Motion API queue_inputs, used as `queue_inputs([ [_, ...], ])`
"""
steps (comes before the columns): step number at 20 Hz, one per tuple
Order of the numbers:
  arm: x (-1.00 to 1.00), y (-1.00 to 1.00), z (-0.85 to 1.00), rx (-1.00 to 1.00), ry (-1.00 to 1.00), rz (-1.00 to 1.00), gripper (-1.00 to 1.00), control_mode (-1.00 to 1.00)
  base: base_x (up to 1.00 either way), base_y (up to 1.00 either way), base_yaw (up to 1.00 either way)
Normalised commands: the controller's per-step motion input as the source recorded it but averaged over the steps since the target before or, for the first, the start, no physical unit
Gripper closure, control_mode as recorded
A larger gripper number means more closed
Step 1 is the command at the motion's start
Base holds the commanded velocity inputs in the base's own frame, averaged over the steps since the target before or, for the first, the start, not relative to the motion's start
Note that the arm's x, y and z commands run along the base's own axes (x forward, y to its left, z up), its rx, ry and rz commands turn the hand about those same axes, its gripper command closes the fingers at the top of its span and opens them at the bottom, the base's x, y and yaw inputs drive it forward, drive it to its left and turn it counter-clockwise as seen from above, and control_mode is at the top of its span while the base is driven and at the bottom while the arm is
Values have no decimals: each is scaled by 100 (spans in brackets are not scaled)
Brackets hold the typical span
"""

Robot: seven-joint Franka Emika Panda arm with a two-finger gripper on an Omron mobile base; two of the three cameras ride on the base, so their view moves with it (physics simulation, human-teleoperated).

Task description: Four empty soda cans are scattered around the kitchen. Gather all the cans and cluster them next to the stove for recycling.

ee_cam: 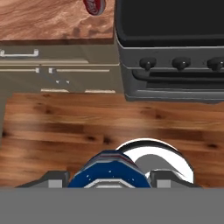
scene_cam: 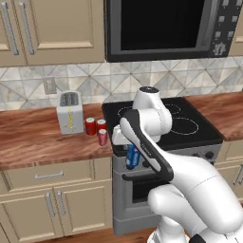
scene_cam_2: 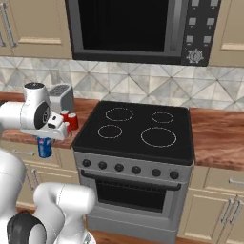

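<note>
Three red soda cans (scene_cam: 96, 130) are seen upright on the wooden counter (scene_cam: 33, 137) between the toaster (scene_cam: 70, 112) and the stove (scene_cam: 190, 128) in the left base view, while the blue can (scene_cam: 133, 156) is held upright, long axis vertical, in the gripper (scene_cam: 132, 153) in front of the stove's near left corner, off the counter edge. In the right base view, the blue can (scene_cam_2: 44, 147) is shown hanging below the hand, left of the stove (scene_cam_2: 138, 128), with the red cans (scene_cam_2: 70, 120) behind it beside the toaster (scene_cam_2: 61, 96). In the hand view, the gripper (ee_cam: 108, 177) is pinched on the blue can (ee_cam: 109, 168), its fingers (ee_cam: 52, 179) pressed to either side, above the wooden floor (ee_cam: 65, 127).
</note>
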Motion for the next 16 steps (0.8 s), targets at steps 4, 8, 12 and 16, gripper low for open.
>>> queue_inputs([
  [4,0,0,0,0,0,0,100,100,44,30,0],
  [8,0,0,0,0,0,0,100,100,31,38,0],
  [12,0,0,0,0,0,0,100,100,8,49,-3],
  [16,0,0,0,0,0,0,100,100,24,38,-6],
])
